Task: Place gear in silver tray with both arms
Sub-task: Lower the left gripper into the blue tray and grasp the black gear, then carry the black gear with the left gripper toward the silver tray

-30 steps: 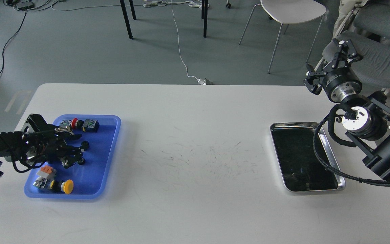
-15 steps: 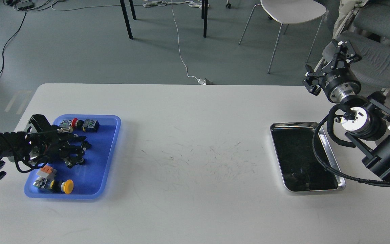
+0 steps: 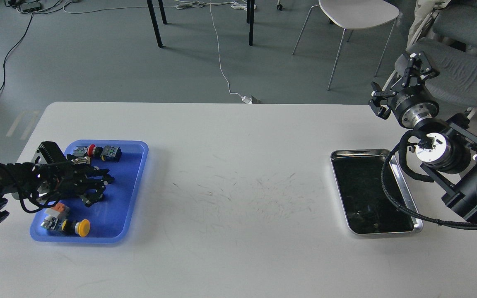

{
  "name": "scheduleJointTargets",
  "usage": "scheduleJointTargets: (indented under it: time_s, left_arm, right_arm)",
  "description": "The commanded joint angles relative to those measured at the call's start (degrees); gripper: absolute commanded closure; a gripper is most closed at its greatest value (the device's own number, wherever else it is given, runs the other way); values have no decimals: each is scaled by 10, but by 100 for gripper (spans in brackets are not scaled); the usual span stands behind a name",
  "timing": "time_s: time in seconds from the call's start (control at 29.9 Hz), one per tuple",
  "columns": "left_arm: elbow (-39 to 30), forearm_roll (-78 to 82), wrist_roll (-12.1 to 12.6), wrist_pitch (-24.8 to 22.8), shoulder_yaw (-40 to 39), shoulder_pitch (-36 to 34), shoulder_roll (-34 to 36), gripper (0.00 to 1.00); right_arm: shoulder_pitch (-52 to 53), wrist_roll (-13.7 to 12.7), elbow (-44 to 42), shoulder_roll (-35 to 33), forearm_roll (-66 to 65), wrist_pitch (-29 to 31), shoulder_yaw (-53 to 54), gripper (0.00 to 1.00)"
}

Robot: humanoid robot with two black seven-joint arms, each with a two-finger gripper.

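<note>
The left gripper, dark and cluttered, sits low in the blue plastic tray; I cannot tell whether it grips the small black gear. A loose pinch could drop it on the white counter. The shiny silver metal tray lies well apart, below the raised right gripper, fingers spread.

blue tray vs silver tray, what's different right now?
The blue tray is matte plastic and looks larger; the silver tray is shiny metal with a dark mirror-like bottom. The blue tray holds several small parts, with the left gripper over it; the silver tray holds nothing. Both are rounded rectangles resting flat on the white table.
</note>
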Motion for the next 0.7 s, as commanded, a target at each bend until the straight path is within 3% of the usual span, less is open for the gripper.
scheduleJointTargets:
  time_s: [0.0, 0.27, 0.43, 0.67]
  left_arm:
    - [-20, -61, 1, -25, 0, -23, 25, 90]
    - [-70, -95, 1, -40, -4, -46, 47, 93]
    - [-121, -179, 1, -85, -12, -67, 66, 94]
    - [-174, -280, 1, -105, -30, -88, 68, 94]
  right_arm:
    - [-1, 0, -2, -2, 0, 1, -1, 1]
    - [-1, 0, 0, -2, 0, 1, -2, 1]
    - [-1, 0, -1, -2, 0, 1, -2, 1]
    - [-1, 0, -2, -3, -8, 0, -2, 1]
